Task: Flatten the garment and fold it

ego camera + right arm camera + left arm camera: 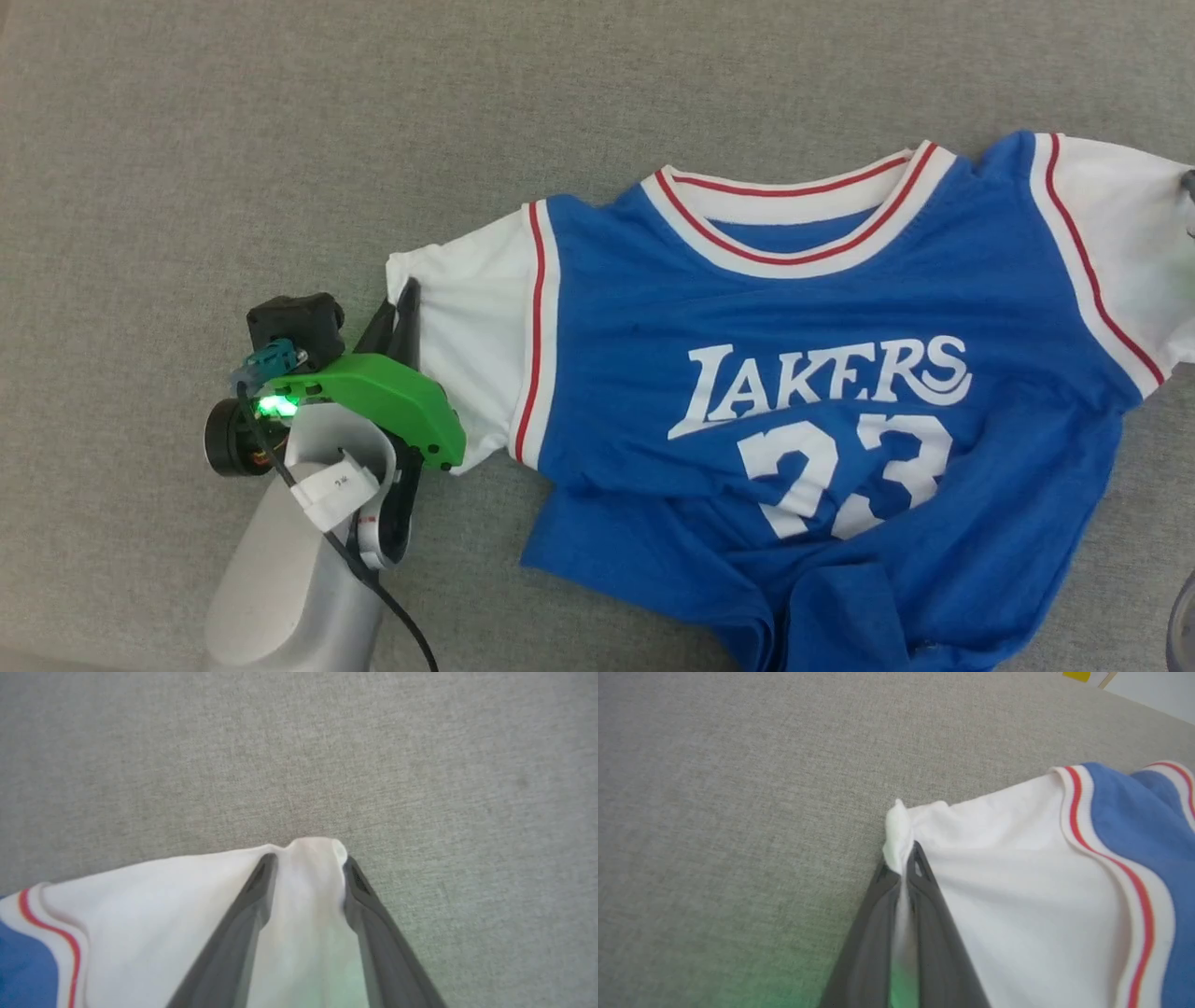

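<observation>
head view: shirt (822,308), seemingly soft and light, lies on the grey tabletop (280,140), hem rumpled. left gripper (903,861) pinches one white sleeve tip; right gripper (308,868) stands half-wide astride the other. sleeve tips suit holding.

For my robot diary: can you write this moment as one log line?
garment: face-up, hem rumpled | left jaws: shut on left sleeve edge | right jaws: apart around right sleeve edge

Only real text is on the garment (812,308): white "LAKERS" across the blue chest, with a big white "23" under it, a bit creased. The white tag (338,483) on the left forearm is too tiny to read.
</observation>
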